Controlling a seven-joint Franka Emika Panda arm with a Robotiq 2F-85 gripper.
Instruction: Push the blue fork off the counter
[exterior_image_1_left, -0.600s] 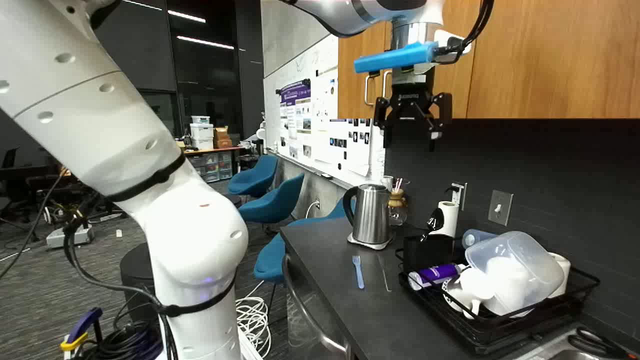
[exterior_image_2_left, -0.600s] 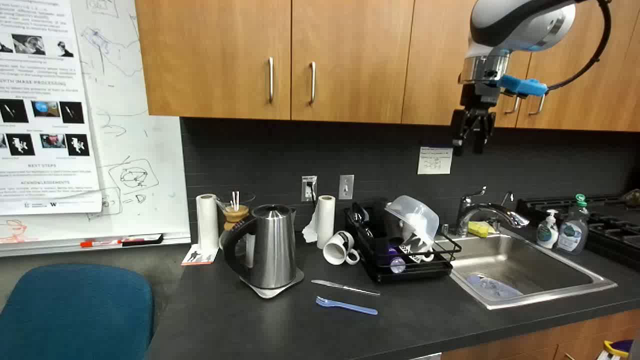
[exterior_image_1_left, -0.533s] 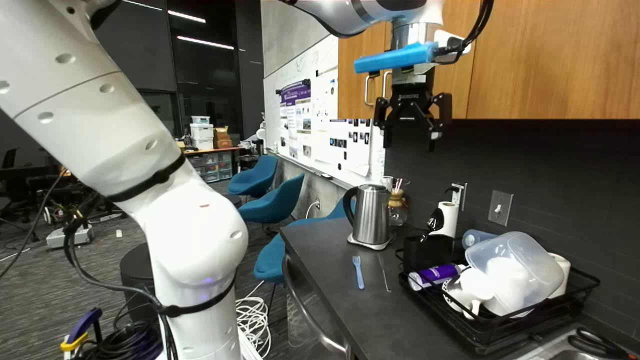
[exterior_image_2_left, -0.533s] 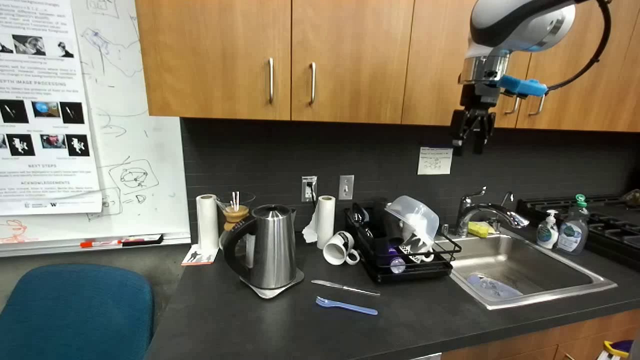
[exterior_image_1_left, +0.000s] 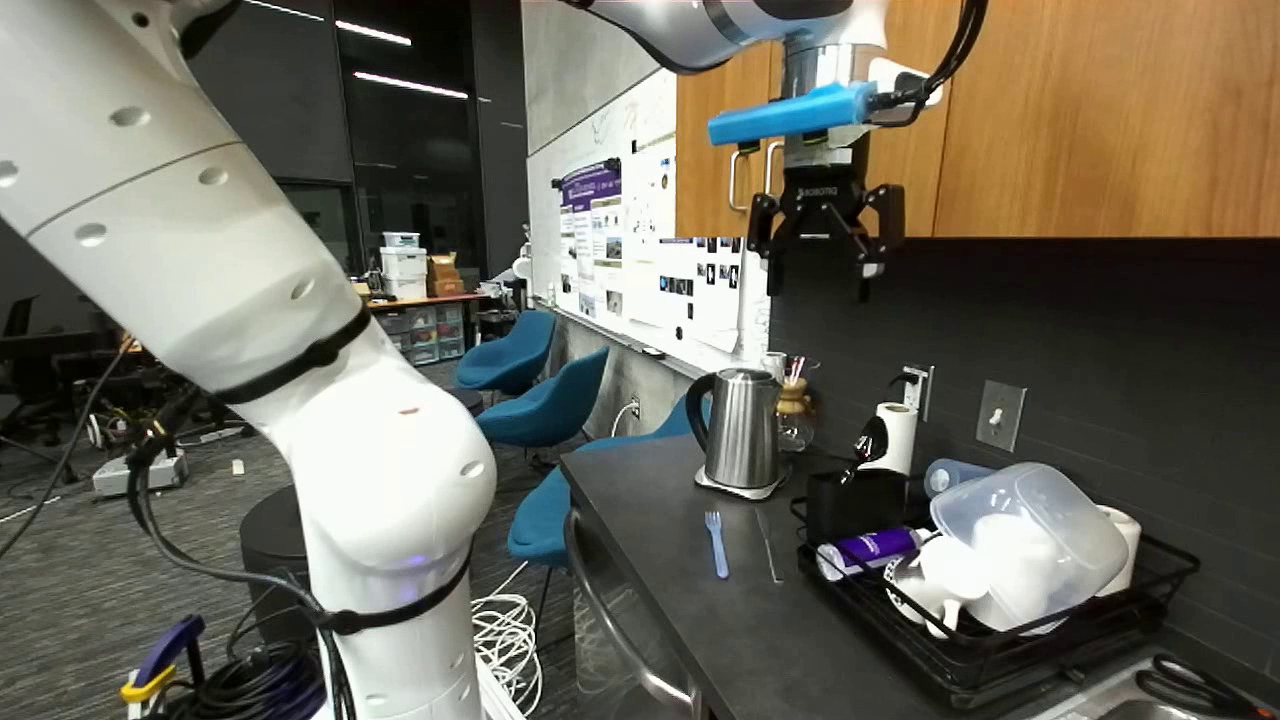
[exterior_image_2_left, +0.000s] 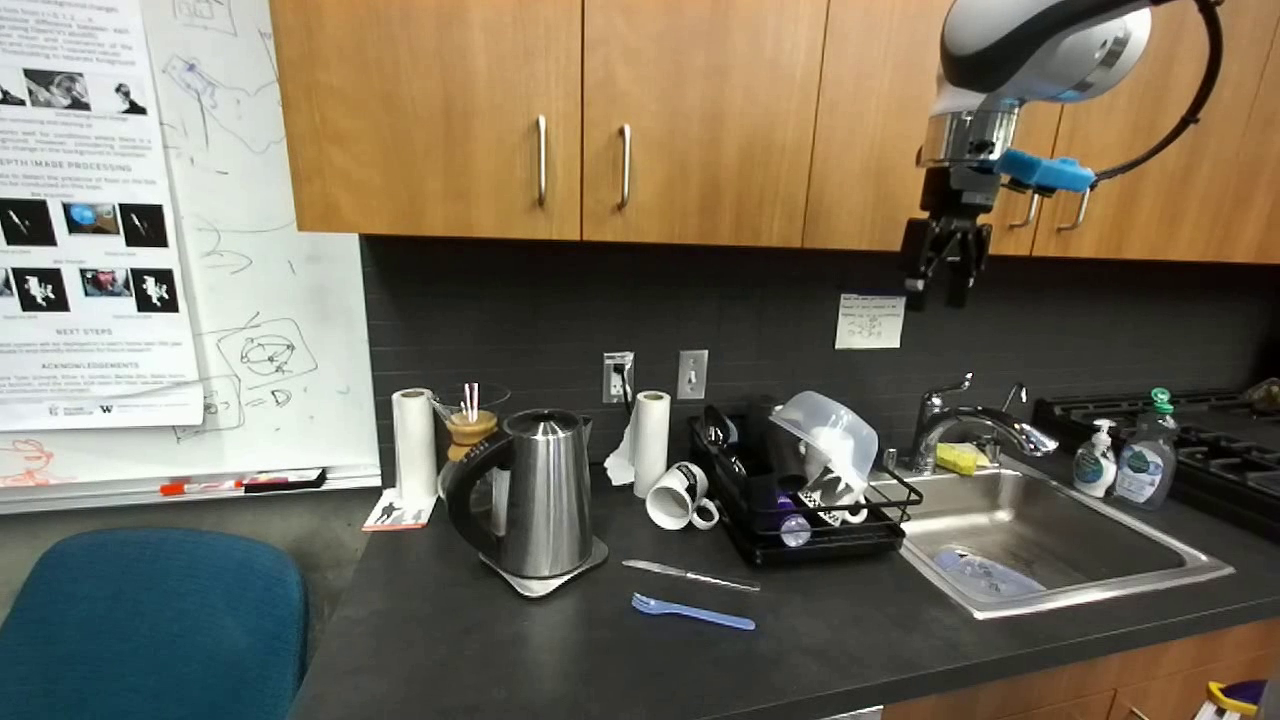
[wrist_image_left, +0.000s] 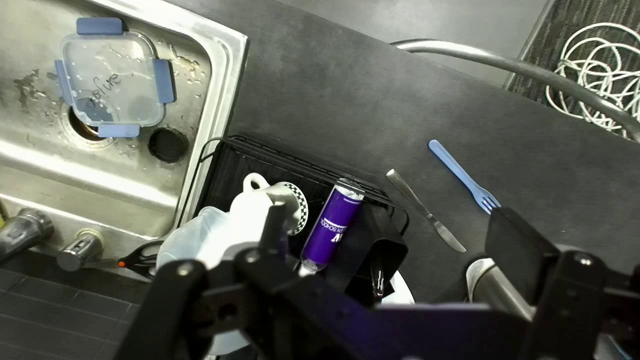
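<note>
The blue fork (exterior_image_1_left: 718, 548) lies flat on the dark counter (exterior_image_1_left: 790, 640). In an exterior view the fork (exterior_image_2_left: 692, 611) lies between the knife and the front edge, its tines toward the kettle. In the wrist view the fork (wrist_image_left: 457, 170) shows nearly whole, with its tine tips by one dark finger. My gripper (exterior_image_1_left: 817, 290) is open and empty, high above the counter near the cabinets. It also shows in an exterior view (exterior_image_2_left: 937, 297), above and to the right of the dish rack. In the wrist view its fingers (wrist_image_left: 386, 225) stand wide apart.
A silver knife (exterior_image_2_left: 690, 575) lies beside the fork. A steel kettle (exterior_image_2_left: 548, 500) stands behind it. A black dish rack (exterior_image_2_left: 830, 545) holds cups, a purple bottle (wrist_image_left: 332, 227) and a clear tub (exterior_image_2_left: 830, 425). A sink (exterior_image_2_left: 1050, 520) lies beyond the rack. Wooden cabinets (exterior_image_2_left: 690, 120) hang overhead.
</note>
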